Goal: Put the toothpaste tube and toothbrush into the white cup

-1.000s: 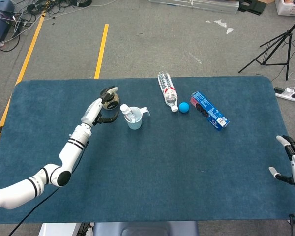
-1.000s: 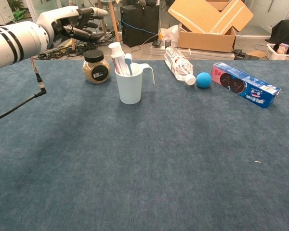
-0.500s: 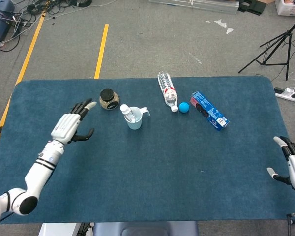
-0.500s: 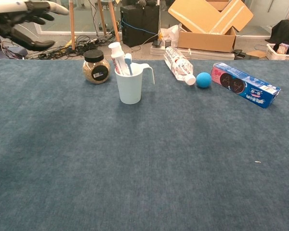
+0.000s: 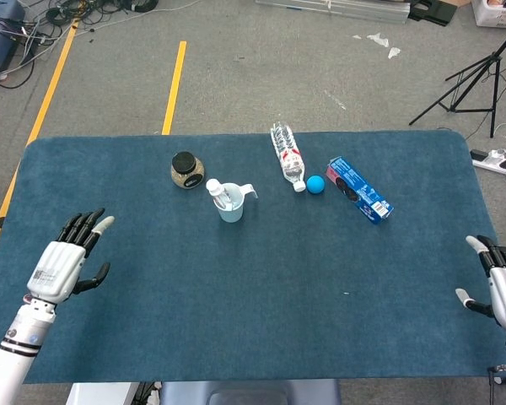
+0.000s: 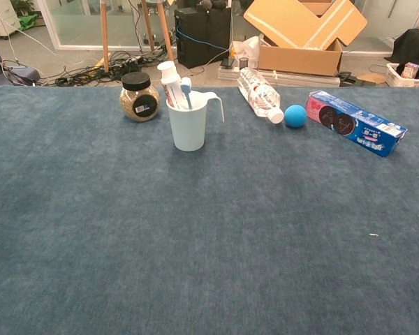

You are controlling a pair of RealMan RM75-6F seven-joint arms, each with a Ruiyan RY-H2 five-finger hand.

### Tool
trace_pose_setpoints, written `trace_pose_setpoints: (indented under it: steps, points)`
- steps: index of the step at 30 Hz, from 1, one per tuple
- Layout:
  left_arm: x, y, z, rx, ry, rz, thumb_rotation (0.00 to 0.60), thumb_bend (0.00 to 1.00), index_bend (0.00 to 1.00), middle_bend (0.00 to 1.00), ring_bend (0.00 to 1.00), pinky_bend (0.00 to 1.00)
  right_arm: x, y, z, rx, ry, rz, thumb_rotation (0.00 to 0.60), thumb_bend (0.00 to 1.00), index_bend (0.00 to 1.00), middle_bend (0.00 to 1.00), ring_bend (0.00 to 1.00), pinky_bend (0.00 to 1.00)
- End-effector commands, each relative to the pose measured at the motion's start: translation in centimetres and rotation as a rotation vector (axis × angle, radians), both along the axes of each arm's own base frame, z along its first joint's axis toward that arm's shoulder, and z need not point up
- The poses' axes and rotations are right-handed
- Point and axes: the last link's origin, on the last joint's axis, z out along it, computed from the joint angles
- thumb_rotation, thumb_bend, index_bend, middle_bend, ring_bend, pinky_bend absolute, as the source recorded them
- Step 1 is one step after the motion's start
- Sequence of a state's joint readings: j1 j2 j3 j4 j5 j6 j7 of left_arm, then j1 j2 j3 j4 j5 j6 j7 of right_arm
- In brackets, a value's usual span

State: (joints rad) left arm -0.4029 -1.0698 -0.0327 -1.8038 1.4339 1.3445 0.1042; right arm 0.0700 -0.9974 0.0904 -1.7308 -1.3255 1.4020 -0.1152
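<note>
The white cup stands on the blue table with the toothpaste tube and the blue-headed toothbrush upright inside it. My left hand hovers at the table's left side, far from the cup, fingers spread and holding nothing. My right hand is at the table's right edge, fingers apart and empty. Neither hand shows in the chest view.
A black-lidded jar stands just left of the cup. A plastic bottle, a blue ball and a blue-pink box lie to the cup's right. The blue table spreads wide in front.
My left hand has drawn back from beside the jar and cup to the table's left side, leaving the chest view. The right hand has barely moved.
</note>
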Motion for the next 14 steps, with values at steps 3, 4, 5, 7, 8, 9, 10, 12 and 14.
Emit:
trace_pose_setpoints:
  steps: [3, 4, 5, 7, 8, 9, 10, 12, 14]
  points:
    - [-1.5, -2.0, -0.1, 0.019, 0.049, 0.016, 0.600, 0.42, 0.00, 0.00, 0.00, 0.00, 0.0, 0.0, -0.1, 0.001, 0.005, -0.002, 0.600, 0.14, 0.17, 0.13, 0.18, 0.54]
    - [-1.9, -2.5, -0.1, 0.024, 0.058, 0.020, 0.600, 0.42, 0.00, 0.00, 0.00, 0.00, 0.0, -0.1, -0.1, 0.002, 0.005, -0.002, 0.600, 0.14, 0.17, 0.13, 0.18, 0.54]
    - [-2.1, -2.8, -0.2, 0.029, 0.062, 0.022, 0.600, 0.42, 0.00, 0.00, 0.00, 0.00, 0.0, -0.1, -0.1, 0.002, 0.006, -0.002, 0.600, 0.14, 0.17, 0.13, 0.18, 0.54]
    - [-2.8, -3.6, -0.4, 0.039, 0.068, 0.028, 0.600, 0.42, 0.00, 0.00, 0.00, 0.00, 0.0, -0.1, -0.1, 0.002, 0.006, 0.001, 0.600, 0.14, 0.17, 0.13, 0.18, 0.54]
    - [-3.1, -4.0, -0.5, 0.042, 0.069, 0.034, 0.600, 0.42, 0.00, 0.00, 0.00, 0.00, 0.0, -0.1, -0.2, 0.002, 0.005, 0.003, 0.600, 0.14, 0.17, 0.13, 0.18, 0.54]
    - [-3.5, -4.3, -0.6, 0.046, 0.071, 0.040, 0.600, 0.42, 0.00, 0.00, 0.00, 0.00, 0.1, -0.1, -0.2, 0.001, 0.006, 0.005, 0.600, 0.14, 0.17, 0.13, 0.18, 0.54]
    - [-3.9, -4.7, -0.7, 0.049, 0.069, 0.053, 0.600, 0.42, 0.00, 0.00, 0.00, 0.00, 0.0, -0.1, -0.1, 0.001, 0.007, 0.003, 0.600, 0.14, 0.17, 0.13, 0.18, 0.54]
    - [-4.6, -5.1, -0.9, 0.053, 0.064, 0.071, 0.600, 0.42, 0.00, 0.00, 0.00, 0.00, -0.1, -0.1, -0.2, 0.001, 0.011, -0.004, 0.600, 0.14, 0.17, 0.13, 0.18, 0.54]
    - [-5.3, -5.3, -1.0, 0.057, 0.059, 0.089, 0.600, 0.42, 0.01, 0.00, 0.00, 0.00, -0.4, -0.3, -0.2, 0.000, 0.015, -0.016, 0.600, 0.14, 0.17, 0.13, 0.18, 0.54]
